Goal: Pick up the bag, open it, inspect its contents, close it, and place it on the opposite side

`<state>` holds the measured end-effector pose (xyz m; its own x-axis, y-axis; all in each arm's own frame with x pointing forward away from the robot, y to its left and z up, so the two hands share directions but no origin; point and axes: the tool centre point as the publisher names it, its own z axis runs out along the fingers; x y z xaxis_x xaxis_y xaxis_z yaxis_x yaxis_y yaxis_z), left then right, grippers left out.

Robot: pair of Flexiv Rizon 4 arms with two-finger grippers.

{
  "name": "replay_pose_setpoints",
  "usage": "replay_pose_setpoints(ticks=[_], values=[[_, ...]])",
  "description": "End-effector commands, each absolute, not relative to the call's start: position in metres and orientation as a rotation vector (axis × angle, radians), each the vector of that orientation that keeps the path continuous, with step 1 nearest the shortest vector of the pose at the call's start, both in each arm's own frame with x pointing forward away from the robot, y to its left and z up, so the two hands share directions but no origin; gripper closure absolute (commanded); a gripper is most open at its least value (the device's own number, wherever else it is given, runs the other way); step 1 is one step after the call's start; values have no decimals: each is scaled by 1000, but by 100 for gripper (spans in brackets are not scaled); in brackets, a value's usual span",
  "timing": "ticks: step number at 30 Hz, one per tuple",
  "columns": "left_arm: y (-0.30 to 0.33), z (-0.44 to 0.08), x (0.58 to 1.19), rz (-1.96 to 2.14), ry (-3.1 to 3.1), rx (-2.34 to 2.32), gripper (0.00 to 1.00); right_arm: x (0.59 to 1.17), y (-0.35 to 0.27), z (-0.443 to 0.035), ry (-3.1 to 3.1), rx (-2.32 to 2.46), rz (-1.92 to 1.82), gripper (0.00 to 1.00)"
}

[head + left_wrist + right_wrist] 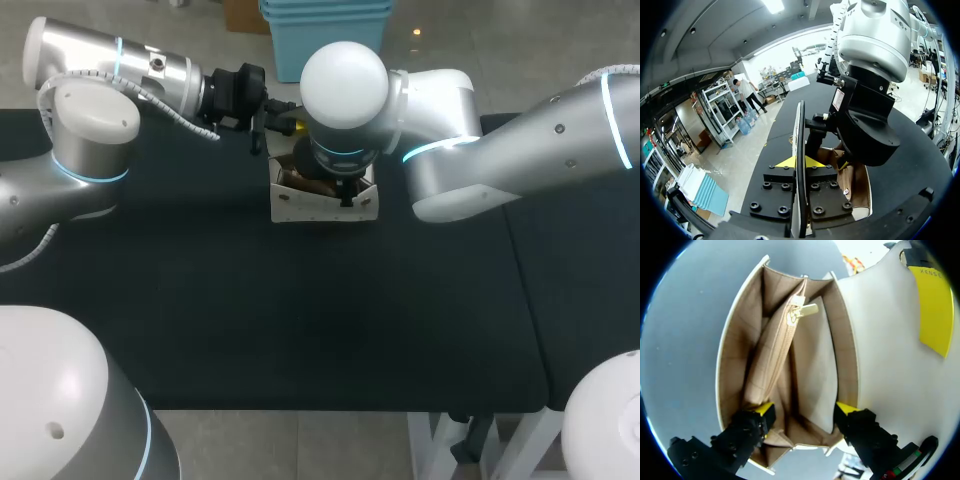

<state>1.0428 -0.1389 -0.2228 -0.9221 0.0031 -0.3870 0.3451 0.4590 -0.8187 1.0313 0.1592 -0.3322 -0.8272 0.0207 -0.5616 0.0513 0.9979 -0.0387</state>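
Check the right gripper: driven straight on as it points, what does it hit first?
The right gripper points into the open bag; it would likely meet the tan lining of the compartment beside the zip pocket first. Depth is unclear.

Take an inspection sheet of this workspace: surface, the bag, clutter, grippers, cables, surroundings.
Surface: black table.
Job's things: white bag open, mouth upward, flap lifted aside; tan lining and a zipped inner pocket show, no loose contents visible.
Clutter: nothing seen.
Grippers: left gripper shut on the flap; right gripper open, its tips inside the bag's mouth.
Cables: white coiled cable along the left arm.
Surroundings: nothing seen reaching over the table.
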Motion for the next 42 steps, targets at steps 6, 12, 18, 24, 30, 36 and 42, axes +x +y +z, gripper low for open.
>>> replay_pose_setpoints(ticks=[6,12,18,24,30,36,42], values=[[-136,-223,1043,-1458,2376,299,100,1035,155,-338,2540,55,-76,0],[-136,-222,1042,-1457,2373,303,100,1034,155,-334,2531,59,-67,0],[-137,-220,1041,-1454,2371,309,100,1035,155,-320,2480,89,-46,1],[-137,-219,1040,-1447,2372,313,100,1031,156,-299,2411,112,-23,100],[-136,-215,1039,-1423,2375,302,100,1023,156,-275,2343,116,1,100],[-133,-209,1041,-1392,2390,245,100,1008,153,-243,2252,125,21,100],[-133,-199,1033,-1398,2424,219,100,992,145,-216,2171,140,29,100]])
